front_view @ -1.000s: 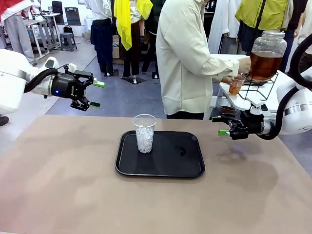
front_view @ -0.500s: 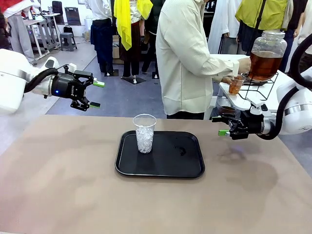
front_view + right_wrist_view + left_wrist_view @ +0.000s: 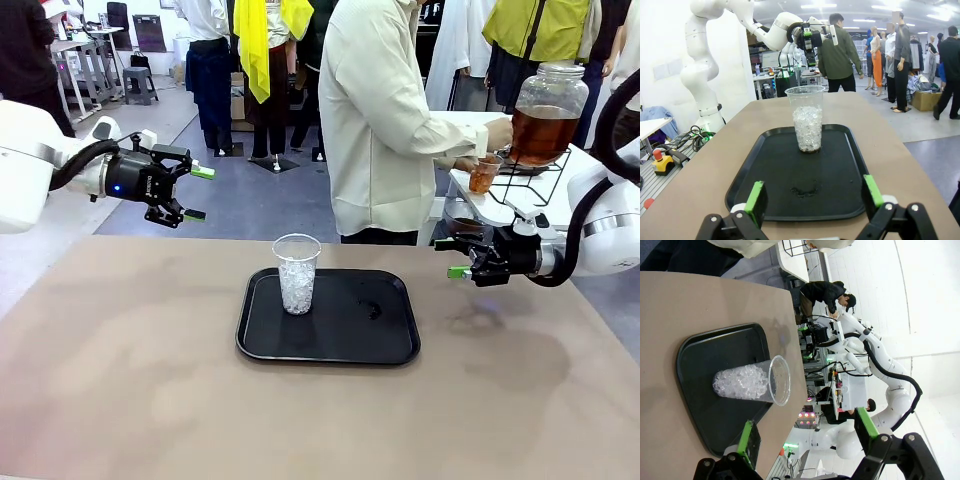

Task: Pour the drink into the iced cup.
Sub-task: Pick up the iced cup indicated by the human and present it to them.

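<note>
Clear ribbed cup (image 3: 297, 272), chunky ice

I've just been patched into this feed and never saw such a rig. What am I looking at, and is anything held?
Two white robot arms share a brown table with a person. The wide picture is taken from between the arms, looking across at the person. The other two come from a camera on each wrist, looking along that arm's green-tipped fingers. On the table lies a black tray with a clear cup of ice standing on it. The left gripper and right gripper hover open at either side, holding nothing. Beyond the table, the person's hand holds a small cup at a big jar of amber drink.
</note>
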`<state>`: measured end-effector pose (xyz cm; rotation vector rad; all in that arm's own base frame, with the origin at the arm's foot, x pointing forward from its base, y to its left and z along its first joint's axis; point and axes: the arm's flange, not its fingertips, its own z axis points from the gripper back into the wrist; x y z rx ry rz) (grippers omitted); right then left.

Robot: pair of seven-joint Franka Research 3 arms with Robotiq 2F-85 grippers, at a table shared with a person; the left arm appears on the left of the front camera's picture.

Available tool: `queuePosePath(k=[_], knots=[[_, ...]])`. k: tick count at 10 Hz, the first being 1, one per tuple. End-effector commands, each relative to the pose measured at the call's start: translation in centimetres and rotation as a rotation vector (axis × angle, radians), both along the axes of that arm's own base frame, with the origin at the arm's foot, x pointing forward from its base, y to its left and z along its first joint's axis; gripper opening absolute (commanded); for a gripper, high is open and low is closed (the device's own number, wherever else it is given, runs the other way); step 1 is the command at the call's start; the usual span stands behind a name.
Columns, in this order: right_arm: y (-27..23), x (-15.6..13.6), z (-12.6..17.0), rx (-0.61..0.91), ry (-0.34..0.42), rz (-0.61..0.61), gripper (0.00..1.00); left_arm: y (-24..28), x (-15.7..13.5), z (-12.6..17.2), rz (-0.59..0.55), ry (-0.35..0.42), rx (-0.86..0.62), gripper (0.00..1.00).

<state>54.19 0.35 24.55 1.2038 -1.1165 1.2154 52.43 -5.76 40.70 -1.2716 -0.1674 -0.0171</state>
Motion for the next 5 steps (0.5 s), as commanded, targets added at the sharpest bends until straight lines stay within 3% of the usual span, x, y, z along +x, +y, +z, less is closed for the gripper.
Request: queuePosePath(k=[1,5], knots=[[0.20,0.06,0.25,-0.003,0.004,0.002,1.00,0.01,0.01,0.12,-0.001,-0.004,-0.001,1.00],[0.20,0.06,0.25,-0.003,0.004,0.002,1.00,0.01,0.01,0.12,-0.001,-0.004,-0.001,1.00]])
